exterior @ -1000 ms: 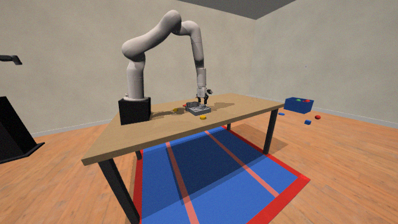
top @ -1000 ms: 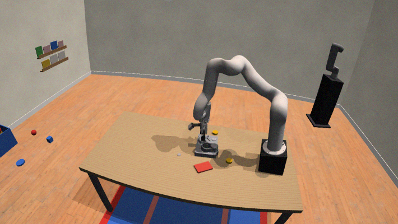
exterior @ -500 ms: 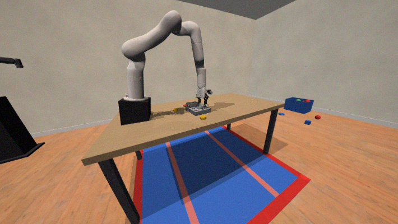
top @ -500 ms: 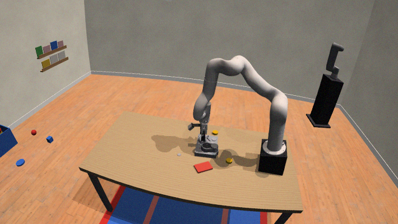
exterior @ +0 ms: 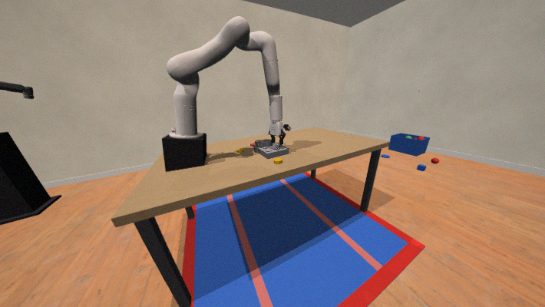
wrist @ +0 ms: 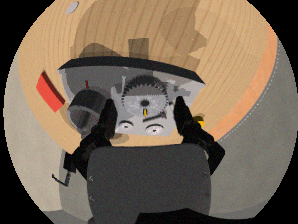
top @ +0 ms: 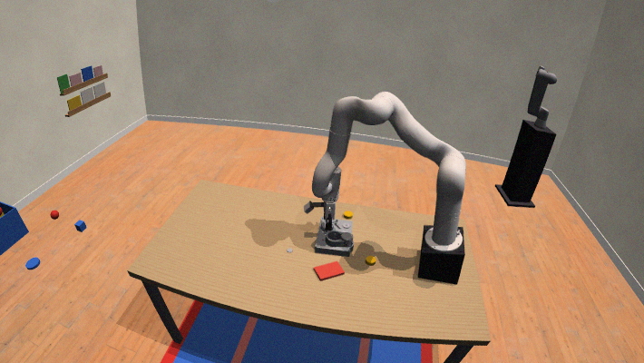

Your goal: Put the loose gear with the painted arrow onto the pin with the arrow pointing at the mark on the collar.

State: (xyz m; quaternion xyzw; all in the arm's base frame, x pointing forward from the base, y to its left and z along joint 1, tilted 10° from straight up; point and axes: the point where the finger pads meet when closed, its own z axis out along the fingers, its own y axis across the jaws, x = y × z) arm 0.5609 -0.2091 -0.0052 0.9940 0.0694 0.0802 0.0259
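Note:
The grey timing case (top: pixel 334 240) stands on the table, left of the arm's base; it also shows in the exterior view (exterior: pixel 272 150). In the wrist view the grey gear (wrist: pixel 144 91) with its yellow arrow lies on the case, between my fingers. My gripper (wrist: pixel 144 104) is open, its black fingers standing either side of the gear and apart from it. A dark round drum sits on the case to the left. I cannot make out the pin or the collar mark. The gripper also shows just above the case in the top view (top: pixel 327 222).
A red flat tile (top: pixel 328 270) and a yellow disc (top: pixel 371 259) lie in front of the case. A second yellow disc (top: pixel 347 214) lies behind it. A small grey disc (top: pixel 289 250) lies to its left. The arm's black base (top: pixel 441 255) stands at the right.

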